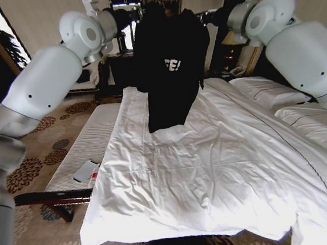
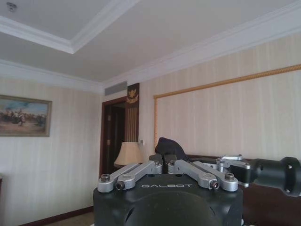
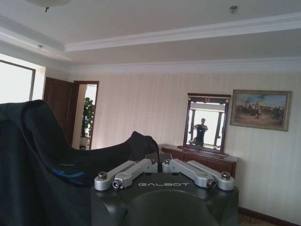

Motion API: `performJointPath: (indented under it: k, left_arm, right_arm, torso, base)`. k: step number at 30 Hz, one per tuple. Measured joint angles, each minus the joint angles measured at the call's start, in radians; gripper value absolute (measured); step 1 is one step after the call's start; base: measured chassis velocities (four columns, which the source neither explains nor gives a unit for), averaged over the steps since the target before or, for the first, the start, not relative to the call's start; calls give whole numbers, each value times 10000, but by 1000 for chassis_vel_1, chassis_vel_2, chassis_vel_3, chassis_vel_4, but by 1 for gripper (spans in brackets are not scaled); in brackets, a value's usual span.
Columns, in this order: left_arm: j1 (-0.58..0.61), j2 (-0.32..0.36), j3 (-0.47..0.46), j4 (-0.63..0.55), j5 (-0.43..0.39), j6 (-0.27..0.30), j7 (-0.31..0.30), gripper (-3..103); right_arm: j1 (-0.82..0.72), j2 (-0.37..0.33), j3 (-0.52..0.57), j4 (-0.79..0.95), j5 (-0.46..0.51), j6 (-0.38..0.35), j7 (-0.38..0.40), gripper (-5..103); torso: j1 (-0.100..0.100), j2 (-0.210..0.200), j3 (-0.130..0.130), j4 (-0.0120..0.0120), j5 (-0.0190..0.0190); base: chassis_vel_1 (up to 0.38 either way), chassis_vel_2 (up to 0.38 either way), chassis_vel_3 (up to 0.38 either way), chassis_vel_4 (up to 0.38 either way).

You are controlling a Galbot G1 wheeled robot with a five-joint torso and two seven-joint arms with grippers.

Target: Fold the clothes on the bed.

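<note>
On the far left of the head view, a long white-cushioned bench with dark wooden legs [image 1: 91, 149] runs beside the bed, with a small grey flat phone-like slab [image 1: 85, 171] lying near its near end. The left arm reaches up and away. Its left gripper [image 2: 163, 164] has its linkages drawn in and the tips pressed together on a dark bunch of cloth, which I judge to be a top corner of the shirt.

In the middle, the black short-sleeved soft T-shirt with white lettering [image 1: 170, 64] hangs in the air over the far part of the large double bed with white sheets and pillows [image 1: 202, 170]. Its lower hem hangs just above or lightly on the sheet, I cannot tell which. The body droops in loose vertical folds (only part of the lettering shows).

On the right, the right gripper [image 3: 156, 162] is likewise closed at the tips on a pinch of black fabric, with the rest of the garment draping away from it.

Judging by the drape, the shirt is light and limp, with no stiffness of its own. It sags between the two holds and would crumple if slackened. It is not fragile, but thin cloth can slip from a narrow pinch. The shoulders or top corners, well apart from one another, look like the sound places to hold, so the body hangs flat.
</note>
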Motion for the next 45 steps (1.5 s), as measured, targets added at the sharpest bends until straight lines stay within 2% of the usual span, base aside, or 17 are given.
performJointPath:
  k: [7, 9, 11, 12, 14, 15, 19, 22, 25, 26, 28, 29, 34, 35, 38, 41, 45]
  left_arm:
    - [126, 797, -343, -1667, -597, 151, 5, 1]
    - [152, 1039, -456, -2060, -779, 186, 17, 1]
    - [302, 1569, -761, -2885, -1147, 247, 15, 1]
    - [302, 1569, -761, -2885, -1147, 247, 15, 1]
    - [656, 2289, -1150, -3990, -1480, 307, 18, 1]
    - [656, 2289, -1150, -3990, -1480, 307, 18, 1]
    - [1377, 3117, -1731, -5343, -1845, 331, 19, 1]
    - [1717, 3320, -2095, -5751, -2064, 359, 13, 1]
    - [2208, 3621, -2579, -6611, -2408, 369, 11, 1]
    - [2208, 3621, -2579, -6611, -2408, 369, 11, 1]
    - [2469, 3769, -2772, -7062, -2437, 359, 10, 1]
    - [2696, 3924, -2979, -7439, -2437, 347, 12, 1]
    - [3425, 4626, -3885, -8075, -2618, 333, 10, 1]
    - [3948, 5115, -4506, -8361, -2771, 331, 3, 1]
    - [4532, 5620, -5100, -8672, -2899, 329, 2, 1]
    - [5721, 6655, -6175, -9194, -3103, 213, 5, 1]
    - [6110, 7297, -6639, -9470, -3419, 49, 4, 1]
  right_arm:
    - [-460, -948, 1017, 1624, 723, -725, 866, 0]
    - [-593, -1201, 1364, 2095, 1081, -973, 1202, 0]
    - [-934, -1786, 2074, 3119, 1947, -1445, 1908, 0]
    - [-934, -1786, 2074, 3119, 1947, -1445, 1908, 0]
    - [-1603, -2442, 2980, 4159, 2626, -1761, 2325, 0]
    - [-1603, -2442, 2980, 4159, 2626, -1761, 2325, 0]
    - [-2887, -3518, 4595, 5379, 3312, -1946, 2566, 0]
    - [-3719, -4010, 5643, 5841, 3590, -1986, 2640, 0]
    - [-5792, -5242, 7737, 6841, 4191, -1946, 2666, 0]
    - [-5792, -5242, 7737, 6841, 4191, -1946, 2666, 0]
    - [-6351, -5845, 8249, 7337, 4495, -1852, 2667, 0]
    - [-6525, -6087, 8464, 7627, 4684, -1830, 2736, 0]
    - [-6749, -6395, 8826, 8324, 5206, -1832, 3263, 0]
    - [-7018, -6495, 9152, 8577, 5358, -1841, 3432, 0]
    - [-7169, -6603, 9404, 8815, 5620, -1867, 3648, 0]
    - [-7199, -6879, 9805, 9254, 6396, -1956, 4187, 0]
    - [-7158, -7130, 10153, 9622, 7170, -2129, 4635, 0]
  torso:
    - [-2, 0, -2, -5, 2]
    - [-3, 1, -3, -4, 2]
    - [-2, 1, -3, -3, -1]
    - [-2, 1, -3, -3, -1]
    - [-2, 1, -3, -1, 0]
    - [-2, 1, -3, -1, 0]
    - [-5, 1, -4, 0, 1]
    - [-5, 2, -5, -5, -3]
    - [-2, 1, -3, -6, 8]
    - [-2, 1, -3, -6, 8]
    - [-2, 2, -3, -17, 4]
    - [-4, 2, -4, -14, 2]
    - [-5, 3, -4, 0, -2]
    - [-3, 2, -2, 4, -6]
    - [0, 1, 0, 6, -8]
    - [0, 0, -1, -1, -2]
    - [-2, 1, -2, -4, 0]
  base:
    - [0, 0, 0, 0]
    - [0, 0, 0, 0]
    - [0, 0, 0, 0]
    - [0, 0, 0, 0]
    - [0, 0, 0, 0]
    - [0, 0, 0, 0]
    - [0, 0, 0, 0]
    - [0, 0, 0, 0]
    - [0, 0, 0, 0]
    - [0, 0, 0, 0]
    - [0, 0, 0, 0]
    - [0, 0, 0, 0]
    - [0, 0, 0, 0]
    - [0, 0, 0, 0]
    - [0, 0, 0, 0]
    - [0, 0, 0, 0]
    - [0, 0, 0, 0]
